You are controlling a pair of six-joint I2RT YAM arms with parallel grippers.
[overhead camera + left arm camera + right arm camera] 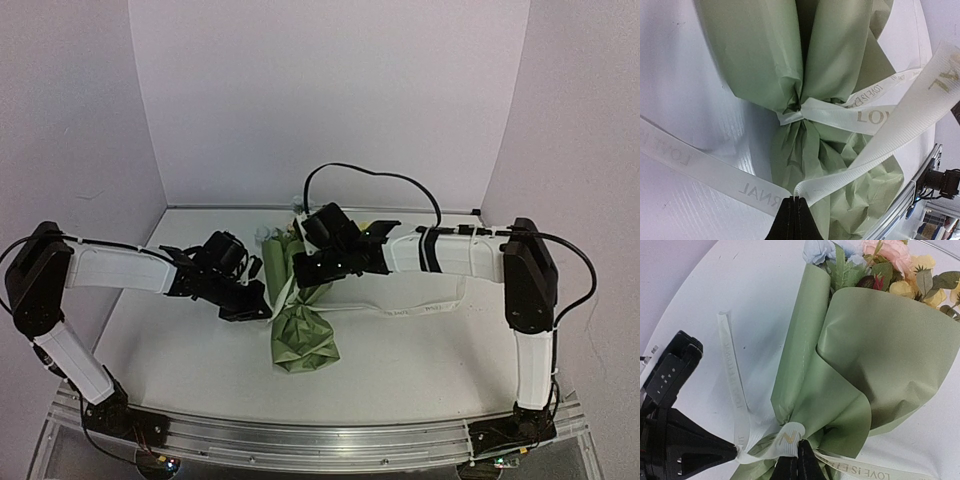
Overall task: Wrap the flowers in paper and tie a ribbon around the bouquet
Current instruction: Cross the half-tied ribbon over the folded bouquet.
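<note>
**Bouquet cinched at the waist, both grippers closed on the ribbon**

**Top view.** You see the bouquet (300, 335) lying near the middle of the worktop (420, 380), blooms toward the far wall and the crumpled foot toward the arms. The left gripper (266, 311) meets it from the left at its narrow waist. The right gripper (298, 275) reaches in from the right, close to the same spot. A length of ribbon (425, 308) trails flat across the worktop to the right of the bouquet.

**Left wrist view.** The paper (760, 60) is gathered to a tight waist with the ribbon cinched round it. Your left gripper is closed, its two fingertips pressed together on a fold of ribbon at the bottom edge of the view. From that pinch one run goes up and to the right past the bouquet, and another lies flat on the worktop to the left. Pale lettering shows along both.

**Right wrist view.** The flowers (890, 260), pale blue, pink and yellow blooms with green leaves, stand out of the wide mouth of the cone at the upper right. Your right gripper is closed, fingertips together on a loose run of ribbon raised above the bouquet. The left gripper enters from the lower left, its tip holding the ribbon farther along that run. One ribbon tail runs up the worktop along the left of the paper; another runs off to the lower right.
</note>
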